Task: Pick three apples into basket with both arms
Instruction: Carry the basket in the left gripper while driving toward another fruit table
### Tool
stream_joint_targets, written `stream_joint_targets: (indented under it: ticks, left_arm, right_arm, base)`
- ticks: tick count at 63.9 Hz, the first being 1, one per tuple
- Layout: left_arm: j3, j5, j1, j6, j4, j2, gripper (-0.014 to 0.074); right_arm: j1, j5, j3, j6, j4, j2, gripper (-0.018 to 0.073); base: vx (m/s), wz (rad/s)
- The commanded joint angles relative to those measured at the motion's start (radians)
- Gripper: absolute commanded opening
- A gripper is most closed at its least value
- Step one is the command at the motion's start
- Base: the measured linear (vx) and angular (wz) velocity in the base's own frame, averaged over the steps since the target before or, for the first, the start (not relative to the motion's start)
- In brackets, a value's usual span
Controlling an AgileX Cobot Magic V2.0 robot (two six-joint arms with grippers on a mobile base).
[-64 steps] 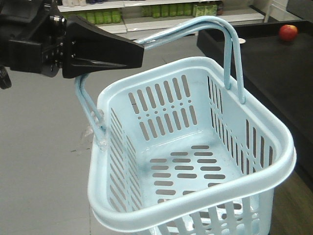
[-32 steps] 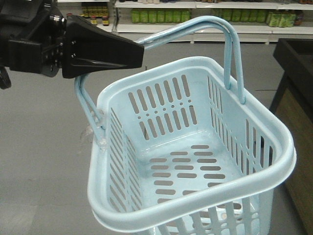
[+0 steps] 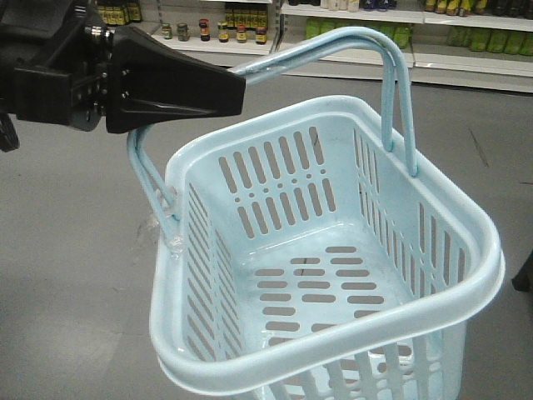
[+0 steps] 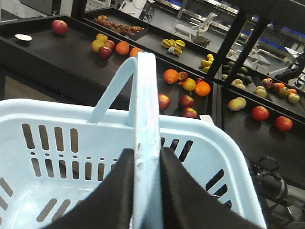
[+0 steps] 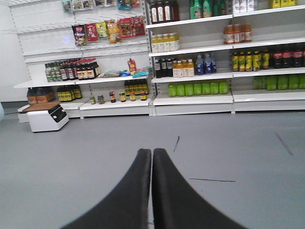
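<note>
Pale blue basket held up by its handles in a shop aisle.
The left gripper is clamped on both hoop handles, and the slotted basket hangs tilted above the grey floor. The right gripper has its fingers pressed together. Dark red apples lie on a black counter beyond the basket. Shelves of bottles line the wall.

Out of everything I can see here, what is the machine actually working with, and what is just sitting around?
Part of the job:
- basket, its handle clamped in the left tool
- right tool, shut and empty

Just lying about:
- red apples on the black counter
- oranges
- green bottles on the shelves
- white box
</note>
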Motion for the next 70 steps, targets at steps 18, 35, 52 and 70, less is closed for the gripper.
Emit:
stream_joint_targets:
  ticks: [18, 35, 52, 70]
  left_arm:
    - [-0.025, -0.116, -0.001, -0.013, 0.000, -0.036, -0.0007]
    - [-0.025, -0.116, -0.001, -0.013, 0.000, -0.036, -0.0007]
    - [-0.025, -0.116, -0.001, -0.013, 0.000, -0.036, -0.0007]
    - [-0.025, -0.116, -0.001, -0.013, 0.000, -0.036, -0.0007]
  right_arm:
    - [-0.007, -0.068, 0.013, -0.010, -0.009, -0.011, -0.0004]
    - [-0.007, -0.068, 0.013, -0.010, -0.009, -0.011, -0.0004]
    - [-0.007, -0.068, 0.013, -0.010, -0.009, -0.011, -0.0004]
    - [-0.007, -0.068, 0.013, -0.010, -0.009, -0.011, -0.0004]
  base:
    - [0.12, 0.23]
    - [0.13, 0.07]
    - [0.17, -0.04]
    - [0.20, -0.11]
